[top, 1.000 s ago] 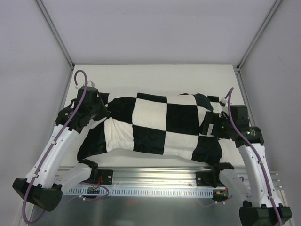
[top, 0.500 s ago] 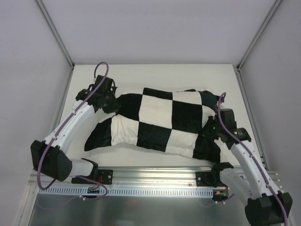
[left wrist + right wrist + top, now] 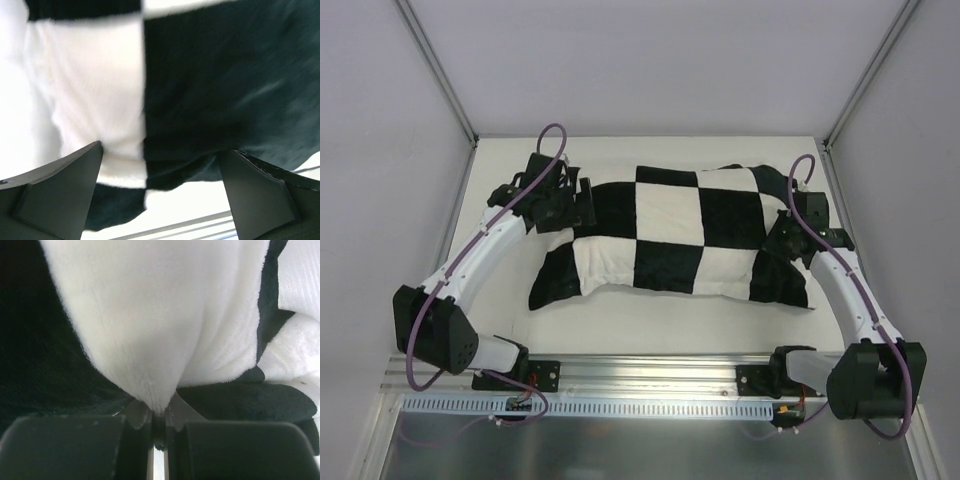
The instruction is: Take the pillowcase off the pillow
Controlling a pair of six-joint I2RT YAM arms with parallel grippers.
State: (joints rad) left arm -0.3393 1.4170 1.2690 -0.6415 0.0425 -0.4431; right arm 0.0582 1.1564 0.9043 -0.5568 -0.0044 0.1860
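Note:
The black-and-white checkered pillowcase (image 3: 680,235) lies stuffed and plump across the middle of the table. The pillow is hidden inside it. A smoother white cloth (image 3: 300,280) shows at the right edge of the right wrist view; I cannot tell if it is the pillow. My left gripper (image 3: 586,200) is open at the case's far left end, its fingers (image 3: 60,185) spread over the fabric (image 3: 210,90) with nothing between them. My right gripper (image 3: 778,238) sits at the case's right end, shut on a pinched fold of white plush (image 3: 158,415).
The white table (image 3: 650,155) is walled by white panels at the back and both sides. A metal rail (image 3: 650,375) with the arm bases runs along the near edge. Bare tabletop shows beyond the case and in front of it.
My left gripper was shut on the case's left end and now stands open. My right gripper closed on the right end. Both arms and the case shifted farther from the rail.

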